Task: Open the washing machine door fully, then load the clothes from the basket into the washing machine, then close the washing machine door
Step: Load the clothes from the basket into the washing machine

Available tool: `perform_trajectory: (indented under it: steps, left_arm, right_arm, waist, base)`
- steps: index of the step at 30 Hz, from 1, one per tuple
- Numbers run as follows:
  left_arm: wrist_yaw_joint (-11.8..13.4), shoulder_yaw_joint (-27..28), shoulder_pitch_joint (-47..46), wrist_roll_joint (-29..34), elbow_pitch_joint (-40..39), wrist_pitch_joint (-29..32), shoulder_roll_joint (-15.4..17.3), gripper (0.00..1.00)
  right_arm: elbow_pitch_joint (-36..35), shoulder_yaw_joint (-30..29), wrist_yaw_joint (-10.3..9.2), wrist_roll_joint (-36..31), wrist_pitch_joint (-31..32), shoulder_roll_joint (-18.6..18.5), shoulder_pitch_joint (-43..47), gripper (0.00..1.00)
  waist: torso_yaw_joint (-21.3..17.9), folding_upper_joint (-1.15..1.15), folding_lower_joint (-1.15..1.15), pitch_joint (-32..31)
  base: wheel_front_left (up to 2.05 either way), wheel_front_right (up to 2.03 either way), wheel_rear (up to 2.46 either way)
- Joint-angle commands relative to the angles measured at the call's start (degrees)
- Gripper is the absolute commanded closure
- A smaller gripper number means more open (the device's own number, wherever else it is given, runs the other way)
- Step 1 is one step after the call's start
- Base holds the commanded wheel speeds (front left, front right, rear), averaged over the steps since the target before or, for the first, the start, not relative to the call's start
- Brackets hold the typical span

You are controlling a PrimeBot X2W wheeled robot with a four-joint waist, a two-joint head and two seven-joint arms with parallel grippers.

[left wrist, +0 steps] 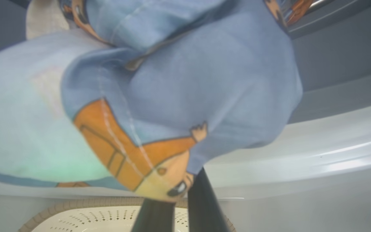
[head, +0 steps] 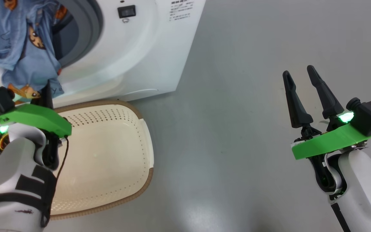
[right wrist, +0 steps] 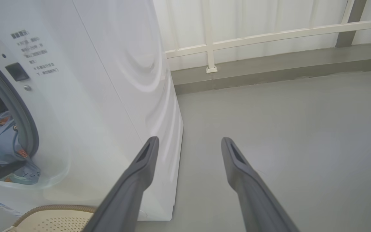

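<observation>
Right pincer [head: 298, 71]: fingers spread wide, holding nothing, above the grey floor [head: 237, 96]; left pincer [head: 48, 87]: fingers brought together on the lower hem of the clothes [head: 18, 48]. The basket [head: 108, 119]: cream with a brown rim, on the floor just in front of the washing machine [head: 147, 48]. The clothes: light blue with orange bears, hanging out of the machine's round opening over its grey gasket.

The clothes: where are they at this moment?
The clothes are at the upper left of the head view, hanging from the opening of the washing machine, above the basket, with the left claw shut on their lower edge.
</observation>
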Motion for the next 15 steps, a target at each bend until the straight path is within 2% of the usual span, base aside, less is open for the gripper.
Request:
perform_trajectory:
  steps: [1,5,15]
  left_arm:
    - [0.03,0.47,1.59,-0.13,-1.55,-0.75,2.64,1.00]
    - [0.03,0.62,2.91,0.92,-4.16,-0.76,4.40,1.00]
    - [0.12,4.53,4.54,6.42,-16.62,-0.77,5.96,1.00]
  right_arm:
    - [-0.91,1.00,0.32,0.05,-0.45,-0.24,-0.38,0.00]
    - [-0.68,0.99,0.32,0.21,-0.45,-0.09,-0.07,0.00]
    - [-0.32,0.95,0.32,0.67,-0.45,0.62,0.53,0.00]
  waist:
    - [0.62,0.00,0.00,-0.79]
    - [1.33,0.00,0.00,-1.61]
    - [3.17,0.00,0.00,-1.74]
  base:
    - [0.00,0.00,0.00]
    - [0.00,0.00,0.00]
    - [0.00,0.00,0.00]
